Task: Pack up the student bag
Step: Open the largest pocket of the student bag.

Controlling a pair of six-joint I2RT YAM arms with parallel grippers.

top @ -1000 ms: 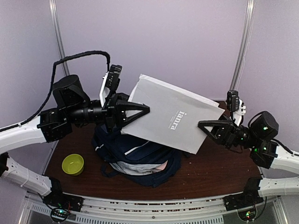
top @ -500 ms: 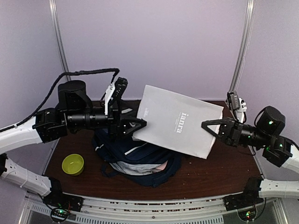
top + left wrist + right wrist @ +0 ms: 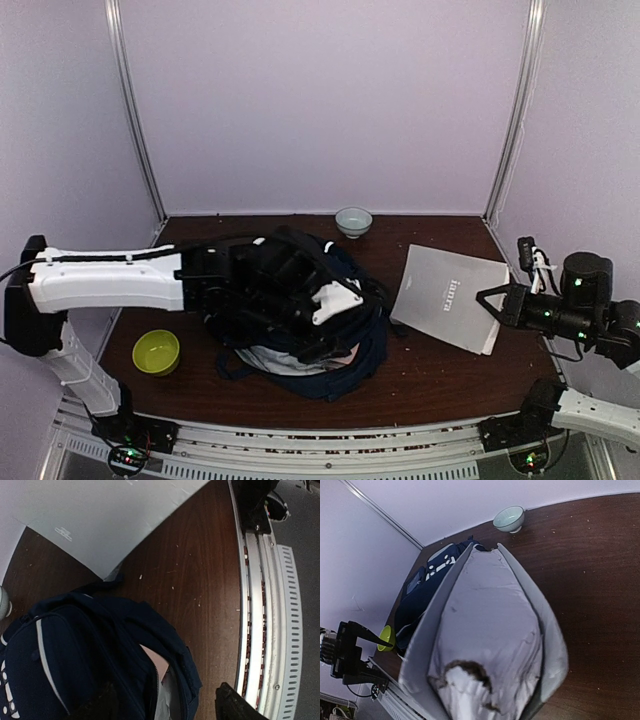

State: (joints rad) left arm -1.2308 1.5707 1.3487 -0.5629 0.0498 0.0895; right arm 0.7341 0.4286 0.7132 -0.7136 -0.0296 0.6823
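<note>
Item: navy striped backpack [image 3: 340, 365], lying centre of the dark wooden table [image 3: 430, 375] in the top view, crumpled, its zip mouth gaping toward the lower right of the frame with pale lining showing. Item: grey softcover book [image 3: 450, 295], right of centre, just beside the bag's right flank but apart from it, long axis running roughly left to right of the frame, slightly tilted. Left gripper [image 3: 165, 706]: directly above the bag's mouth, jaws apart, nothing between them. Right gripper [image 3: 495, 300]: at the book's right edge, the nearer of the two to the book; its wrist view is filled by the book seen end-on, covers splayed and pages fanned, the fingers hidden, so whether the jaws clamp it cannot be told. Judgement: the book must travel leftward from the right jaws into the mouth beneath the left jaws. Writing: cover title reads "ianra", set sideways; the finer line below and a small mark near one corner are too small to read. Also present: green bowl [image 3: 156, 351], lower left; pale bowl [image 3: 352, 221], top centre.
</note>
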